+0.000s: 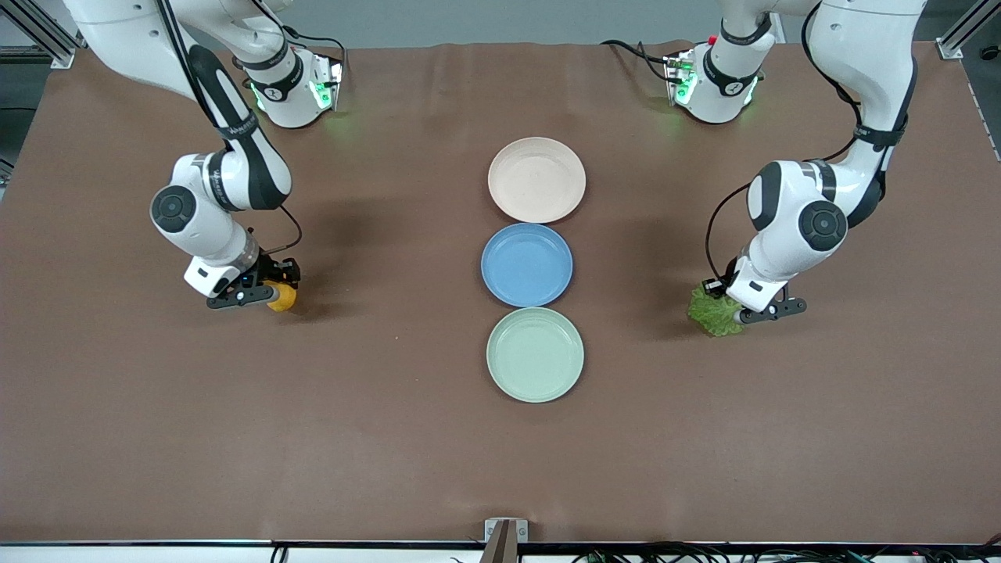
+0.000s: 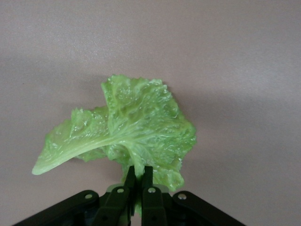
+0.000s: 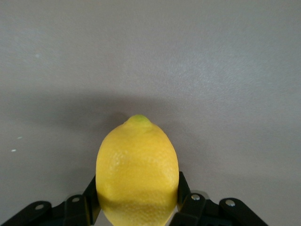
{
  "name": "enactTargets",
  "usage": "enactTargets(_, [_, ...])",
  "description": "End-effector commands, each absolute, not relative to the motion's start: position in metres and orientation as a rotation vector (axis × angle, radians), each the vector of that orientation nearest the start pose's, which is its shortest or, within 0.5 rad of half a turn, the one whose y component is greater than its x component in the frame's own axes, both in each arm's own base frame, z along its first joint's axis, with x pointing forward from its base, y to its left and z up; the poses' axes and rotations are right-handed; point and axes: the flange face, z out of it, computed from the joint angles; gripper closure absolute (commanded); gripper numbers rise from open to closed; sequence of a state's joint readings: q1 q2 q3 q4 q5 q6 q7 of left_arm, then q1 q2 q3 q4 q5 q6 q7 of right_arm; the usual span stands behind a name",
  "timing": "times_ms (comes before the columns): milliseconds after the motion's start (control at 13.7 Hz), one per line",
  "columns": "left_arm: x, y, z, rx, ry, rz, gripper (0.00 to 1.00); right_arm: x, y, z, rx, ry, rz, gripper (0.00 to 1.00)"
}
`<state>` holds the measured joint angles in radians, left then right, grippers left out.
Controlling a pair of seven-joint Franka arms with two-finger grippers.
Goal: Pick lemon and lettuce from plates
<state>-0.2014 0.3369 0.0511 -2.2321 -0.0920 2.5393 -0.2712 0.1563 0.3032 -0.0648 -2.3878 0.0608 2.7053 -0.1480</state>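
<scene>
Beige-pink plate (image 1: 536, 179) and mint green plate (image 1: 535, 354) lie bare mid-tabletop (image 1: 391, 438). The right pincer (image 1: 270, 295) grips the lemon (image 1: 282, 297) toward the right arm's edge; the left pincer (image 1: 743, 313) pinches the lettuce (image 1: 713, 311) toward the left arm's edge. Removal appears complete; only release seems left.

Robotics lab, two arm bases (image 1: 708, 86) bolted to a brown-covered table (image 1: 391, 438), aluminium framing (image 1: 35, 31), loose cables (image 1: 704, 555)
</scene>
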Motion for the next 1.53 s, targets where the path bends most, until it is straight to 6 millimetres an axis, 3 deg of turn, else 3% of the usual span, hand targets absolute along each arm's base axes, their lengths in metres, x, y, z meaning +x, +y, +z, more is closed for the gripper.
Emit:
enactTargets(0, [0.538, -0.081, 0.211, -3.15, -0.268, 0.028, 0.85, 0.498, 0.042, 0.188, -3.12, -0.302, -0.038, 0.96])
enactTargets(73, [0.539, -0.081, 0.211, -3.151, -0.266, 0.026, 0.73, 0.499, 0.041, 0.188, -3.12, -0.295, -0.034, 0.96])
enactTargets(146, [0.54, -0.081, 0.213, -3.152, -0.266, 0.019, 0.51, 0.498, 0.041, 0.185, -3.121, -0.288, -0.019, 0.87])
enactTargets(219, [0.543, -0.081, 0.218, -3.154, -0.268, 0.005, 0.12, 0.499, 0.038, 0.185, -3.121, -0.276, -0.019, 0.6])
enactTargets(291, [0.549, -0.082, 0.227, -3.158, -0.279, -0.016, 0.0, 0.5, 0.037, 0.187, -3.122, -0.272, -0.024, 0.01])
enactTargets(510, [0.562, -0.073, 0.251, -3.152, -0.292, 0.068, 0.0, 0.508, 0.036, 0.195, -3.12, -0.268, -0.036, 0.0])
enactTargets(656, [0.567, -0.07, 0.286, -3.159, -0.178, 0.14, 0.0, 0.524, 0.038, 0.216, -3.112, -0.269, 0.028, 0.0])
enactTargets(874, [0.566, -0.04, 0.356, -3.175, -0.062, 0.226, 0.0, 0.568, 0.039, 0.281, -3.083, -0.248, 0.247, 0.0])
enactTargets(1093, [0.556, -0.033, 0.425, -3.193, -0.049, 0.154, 0.0, 0.608, 0.018, 0.363, -3.062, -0.21, 0.329, 0.0])
enactTargets(1238, [0.552, -0.032, 0.479, -3.198, -0.043, 0.15, 0.0, 0.62, 0.009, 0.403, -3.073, -0.209, 0.319, 0.0])
enactTargets(1457, [0.556, -0.022, 0.567, -3.201, -0.066, 0.133, 0.0, 0.627, -0.022, 0.457, -3.073, -0.139, 0.327, 0.0])
